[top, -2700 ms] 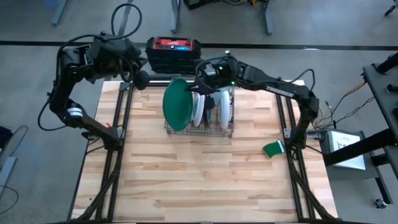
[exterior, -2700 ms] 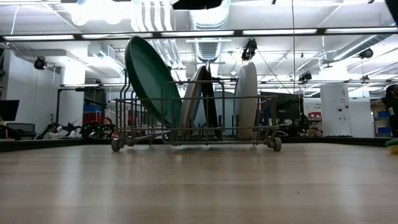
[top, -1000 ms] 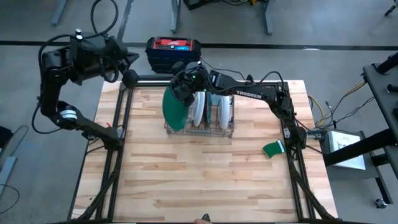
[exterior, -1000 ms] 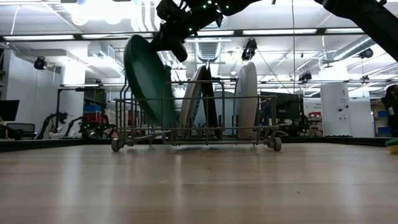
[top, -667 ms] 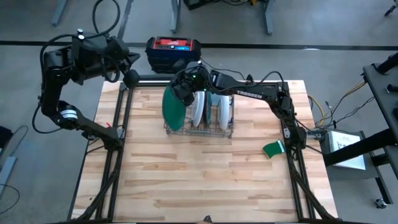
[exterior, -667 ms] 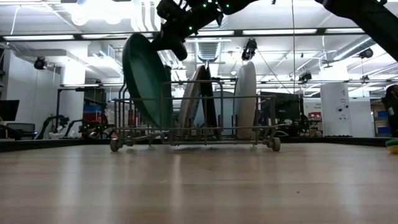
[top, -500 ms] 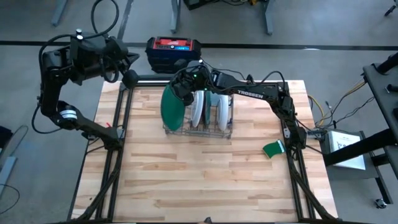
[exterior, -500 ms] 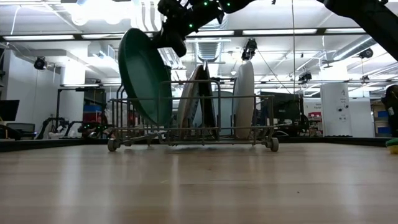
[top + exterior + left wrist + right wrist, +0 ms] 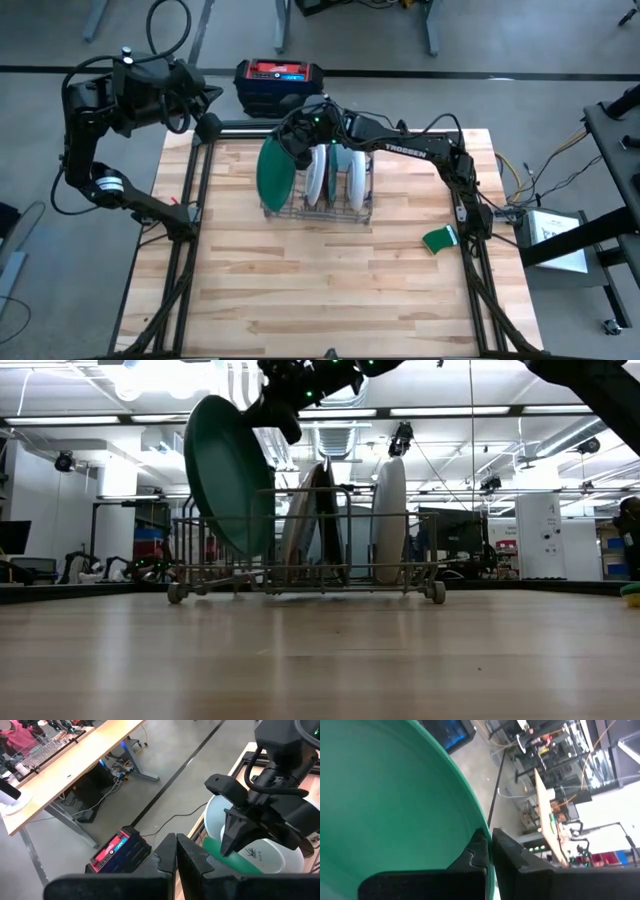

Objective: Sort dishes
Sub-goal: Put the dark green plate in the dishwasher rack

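above the wire rack (image 9: 318, 205), right tool (image 9: 297, 152) pinches the dark green plate's (image 9: 274, 171) rim tight.

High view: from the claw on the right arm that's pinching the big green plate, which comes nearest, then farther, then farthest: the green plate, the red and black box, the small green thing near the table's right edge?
From the right gripper, shut on the plate's rim:
1. dark green plate, held in it, at the rack's left end.
2. red and black box, just beyond the table's far edge.
3. small green object, near the table's right edge.
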Robot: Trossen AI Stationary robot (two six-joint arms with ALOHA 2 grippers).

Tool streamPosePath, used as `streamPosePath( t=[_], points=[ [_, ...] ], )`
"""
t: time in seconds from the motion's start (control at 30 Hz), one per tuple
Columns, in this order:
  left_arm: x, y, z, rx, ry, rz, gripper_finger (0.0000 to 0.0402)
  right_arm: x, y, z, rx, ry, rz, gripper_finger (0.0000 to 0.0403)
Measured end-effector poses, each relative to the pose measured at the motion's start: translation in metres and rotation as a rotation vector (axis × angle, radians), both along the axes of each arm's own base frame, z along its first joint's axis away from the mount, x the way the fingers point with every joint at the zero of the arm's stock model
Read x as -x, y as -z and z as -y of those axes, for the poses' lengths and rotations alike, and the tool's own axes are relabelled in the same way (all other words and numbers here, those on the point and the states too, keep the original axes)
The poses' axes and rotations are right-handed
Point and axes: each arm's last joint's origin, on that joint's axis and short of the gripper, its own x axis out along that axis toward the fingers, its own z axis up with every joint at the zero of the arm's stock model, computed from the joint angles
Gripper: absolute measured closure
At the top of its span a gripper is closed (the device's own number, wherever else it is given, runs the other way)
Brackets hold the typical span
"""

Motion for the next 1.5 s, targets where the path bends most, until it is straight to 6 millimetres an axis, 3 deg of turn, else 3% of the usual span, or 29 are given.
streamPosePath(
  t=[0.37, 0.73, 1.07, 1.37, 1.5],
  points=[
    [0.0, 0.0, 0.0, -0.003, 0.004, -0.008, 0.04, 0.002, -0.007, 0.008, 0.086, -0.039, 0.067, 0.0402],
    [0.001, 0.0, 0.0, -0.003, 0.004, -0.009, 0.04, 0.024, -0.015, 0.022, 0.043, -0.138, 0.103, 0.0402],
    [0.0, 0.0, 0.0, -0.003, 0.004, -0.007, 0.04, 0.023, 0.031, 0.012, 0.22, -0.038, 0.006, 0.0402],
    [0.0, 0.0, 0.0, -0.006, 0.004, 0.001, 0.04, 0.023, 0.034, 0.009, 0.261, 0.004, -0.009, 0.0401],
    [0.0, -0.001, 0.0, -0.007, 0.004, 0.003, 0.04, 0.023, 0.034, 0.009, 0.257, 0.007, -0.013, 0.038]
  ],
)
